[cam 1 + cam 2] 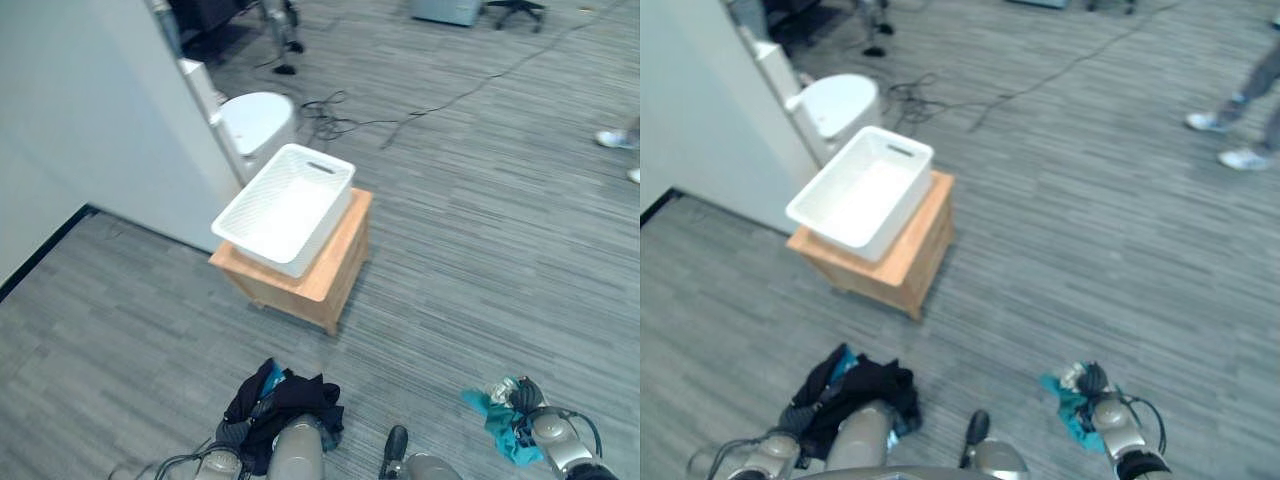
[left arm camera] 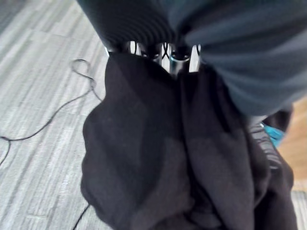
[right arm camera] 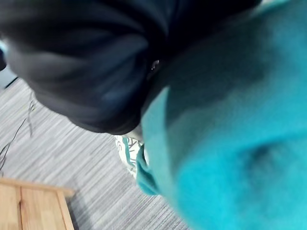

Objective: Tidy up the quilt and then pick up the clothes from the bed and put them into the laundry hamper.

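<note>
A white slatted laundry hamper (image 1: 285,205) stands empty on a low wooden cabinet (image 1: 335,275) ahead of me. My left hand (image 2: 163,50) is low at the front left, curled into a bundle of dark clothes (image 1: 285,405) that hangs from it over the floor; the black cloth (image 2: 168,158) covers most of its fingers. My right hand (image 1: 525,395) is low at the front right, shut on a teal cloth (image 1: 505,425) with a patterned white patch. The teal cloth (image 3: 230,120) shows close up in the right wrist view. Both hands are well short of the hamper.
A grey partition wall (image 1: 90,110) runs along the left, with a white toilet (image 1: 255,120) behind the cabinet. Black cables (image 1: 330,115) lie on the grey carpet beyond. A person's shoes (image 1: 1215,125) are at the far right. Open carpet lies between me and the cabinet.
</note>
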